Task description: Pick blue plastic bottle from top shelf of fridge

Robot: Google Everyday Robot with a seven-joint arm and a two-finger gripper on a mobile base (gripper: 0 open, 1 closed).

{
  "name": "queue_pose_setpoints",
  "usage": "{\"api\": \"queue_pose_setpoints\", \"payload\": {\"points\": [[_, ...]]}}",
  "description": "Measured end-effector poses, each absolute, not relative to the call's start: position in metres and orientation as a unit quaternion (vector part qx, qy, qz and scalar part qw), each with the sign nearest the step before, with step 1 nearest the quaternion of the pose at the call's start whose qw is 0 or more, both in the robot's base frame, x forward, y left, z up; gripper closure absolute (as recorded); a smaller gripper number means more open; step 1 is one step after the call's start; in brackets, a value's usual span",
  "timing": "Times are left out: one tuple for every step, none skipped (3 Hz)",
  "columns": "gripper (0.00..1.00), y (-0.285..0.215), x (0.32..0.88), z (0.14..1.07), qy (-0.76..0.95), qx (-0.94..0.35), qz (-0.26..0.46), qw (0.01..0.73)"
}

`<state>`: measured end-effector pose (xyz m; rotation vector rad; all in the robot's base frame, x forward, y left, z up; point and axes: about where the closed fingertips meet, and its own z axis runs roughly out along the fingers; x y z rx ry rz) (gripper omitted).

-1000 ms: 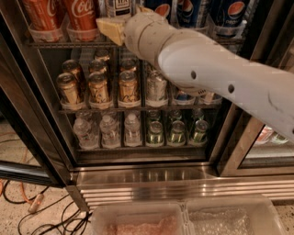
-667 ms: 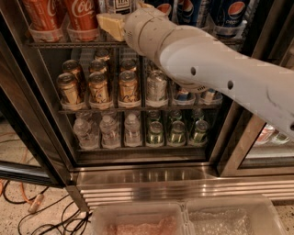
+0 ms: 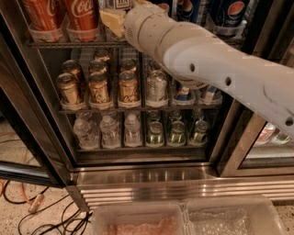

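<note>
Fridge (image 3: 142, 179): tall display cooler, dark frame, ribbed steel base, wire racks fully stocked. It fills most of the view.

Robot arm (image 3: 220, 73): white, thick, enters from the right edge and slants up-left across the fridge front to the top rack, hiding part of the middle row.

Two clear plastic bins (image 3: 138, 218) sit side by side at the bottom edge, below the steel base. Dark cables (image 3: 27, 204) lie loose on the floor at lower left.

Top shelf (image 3: 69, 44): thin wire rack with clear cup trays. Red Coca-Cola cans (image 3: 82, 16) stand at the left end and dark blue Pepsi cans (image 3: 229, 13) at the right.

Middle rack: gold cans (image 3: 98, 89) in rows on the left, a silver can (image 3: 156, 87) just right of them.

Bottom rack: small clear bottles (image 3: 108, 131) on the left, green cans (image 3: 177, 131) on the right.

Gripper (image 3: 112, 22): pale yellow, at the arm's tip, level with the top shelf between the Coca-Cola and Pepsi cans. It is about half open and closing; whether it has hold of anything cannot be told.

Blue plastic bottle (image 3: 118, 3): on the top shelf just right of the Coca-Cola cans, directly above the gripper. Only a strip of white label with dark lettering shows at the top edge.
</note>
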<state>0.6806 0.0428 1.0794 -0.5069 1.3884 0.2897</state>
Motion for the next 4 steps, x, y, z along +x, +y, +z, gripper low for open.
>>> {"api": "queue_pose_setpoints", "payload": {"points": [[0.67, 0.044, 0.681, 1.079, 0.631, -0.231, 0.132, 0.729], [0.97, 0.051, 0.678, 1.070, 0.636, -0.234, 0.142, 0.721], [1.00, 0.051, 0.678, 1.075, 0.636, -0.234, 0.143, 0.721], [1.00, 0.055, 0.675, 1.074, 0.636, -0.238, 0.147, 0.719]]}}
